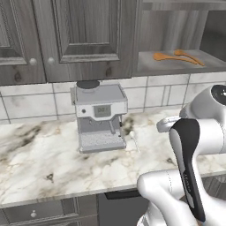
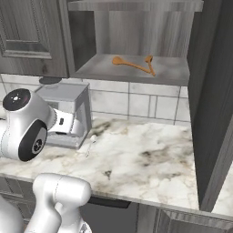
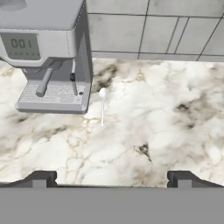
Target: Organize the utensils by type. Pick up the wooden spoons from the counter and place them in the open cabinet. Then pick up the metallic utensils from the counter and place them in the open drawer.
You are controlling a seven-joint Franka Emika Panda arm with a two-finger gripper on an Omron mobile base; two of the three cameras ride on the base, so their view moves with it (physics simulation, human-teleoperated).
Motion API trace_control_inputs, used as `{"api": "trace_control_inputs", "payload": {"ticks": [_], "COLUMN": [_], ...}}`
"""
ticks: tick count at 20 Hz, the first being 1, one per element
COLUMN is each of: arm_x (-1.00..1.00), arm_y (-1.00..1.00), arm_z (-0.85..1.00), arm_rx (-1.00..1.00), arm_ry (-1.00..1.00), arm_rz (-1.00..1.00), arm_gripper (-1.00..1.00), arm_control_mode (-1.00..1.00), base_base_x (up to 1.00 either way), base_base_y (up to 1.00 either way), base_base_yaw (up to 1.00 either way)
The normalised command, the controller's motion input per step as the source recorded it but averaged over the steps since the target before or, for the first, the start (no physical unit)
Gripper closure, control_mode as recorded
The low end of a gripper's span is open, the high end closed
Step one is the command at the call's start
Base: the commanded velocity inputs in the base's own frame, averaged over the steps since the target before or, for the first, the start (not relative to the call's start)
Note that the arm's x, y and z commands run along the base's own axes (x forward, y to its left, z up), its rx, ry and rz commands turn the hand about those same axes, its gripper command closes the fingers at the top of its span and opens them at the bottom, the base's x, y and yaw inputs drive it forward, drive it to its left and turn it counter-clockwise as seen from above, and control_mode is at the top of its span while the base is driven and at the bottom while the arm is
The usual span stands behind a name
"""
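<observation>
Lying on counter beside coffee machine: pale spoon; fingers spread wide, empty.

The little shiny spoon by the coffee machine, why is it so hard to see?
In the hand view the spoon is pale on the pale marble counter, with hardly any shadow; in the left base view it is tiny and blurry; in the right base view it is a small soft speck.
</observation>
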Motion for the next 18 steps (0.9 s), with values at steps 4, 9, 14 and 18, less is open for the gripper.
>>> {"api": "trace_control_inputs", "payload": {"ticks": [4,9,14,18], "arm_x": [0.0,0.11,0.51,0.51], "arm_y": [0.0,0.0,0.0,0.03], "arm_z": [0.0,-0.07,-0.47,-0.71], "arm_rx": [0.0,0.0,0.0,0.0], "arm_ry": [0.0,0.04,0.23,0.12], "arm_rz": [0.0,0.0,0.0,0.01], "arm_gripper": [-1.0,-1.0,-1.0,-1.0], "arm_control_mode": [1.0,-1.0,-1.0,-1.0], "base_base_x": [0.0,0.2,0.0,0.0], "base_base_y": [0.0,0.0,0.0,0.0], "base_base_yaw": [0.0,0.0,0.0,0.0]}}
